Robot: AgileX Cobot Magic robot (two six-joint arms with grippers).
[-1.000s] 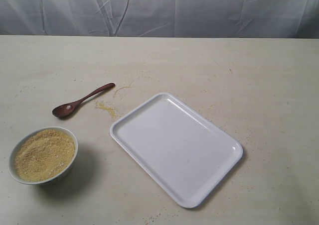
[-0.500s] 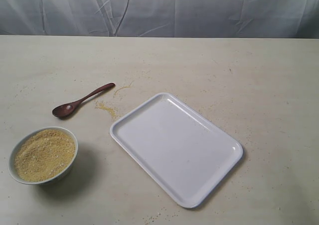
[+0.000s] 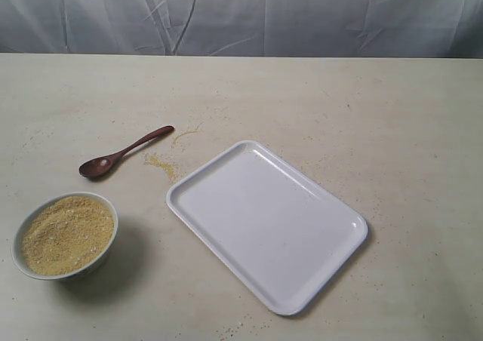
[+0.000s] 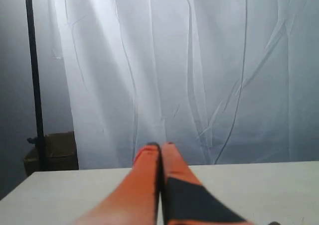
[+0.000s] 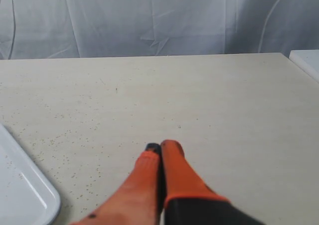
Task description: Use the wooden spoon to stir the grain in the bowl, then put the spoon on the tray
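Observation:
The small white bowl (image 3: pixel 15 244) sits at the table's front left, heaped with pale yellow-tan grain (image 3: pixel 66 234). Behind it the dark reddish-brown wooden spoon (image 3: pixel 124 153) lies flat on the table, its handle pointing back and to the right. The large white tray (image 3: pixel 266 222) lies angled in the middle; a corner of the tray (image 5: pixel 22 190) shows in the right wrist view. Neither arm appears in the exterior view. My left gripper (image 4: pixel 160 145) is shut and empty, aimed at the curtain above the table. My right gripper (image 5: pixel 161 146) is shut and empty over bare table beside the tray.
Spilled grain (image 3: pixel 161 164) lies scattered between the spoon and the tray, with fine specks around the tray's edges. A white curtain (image 3: pixel 241 16) hangs behind the table. A dark pole (image 4: pixel 34 75) and a box (image 4: pixel 52 153) stand beyond the table's edge in the left wrist view.

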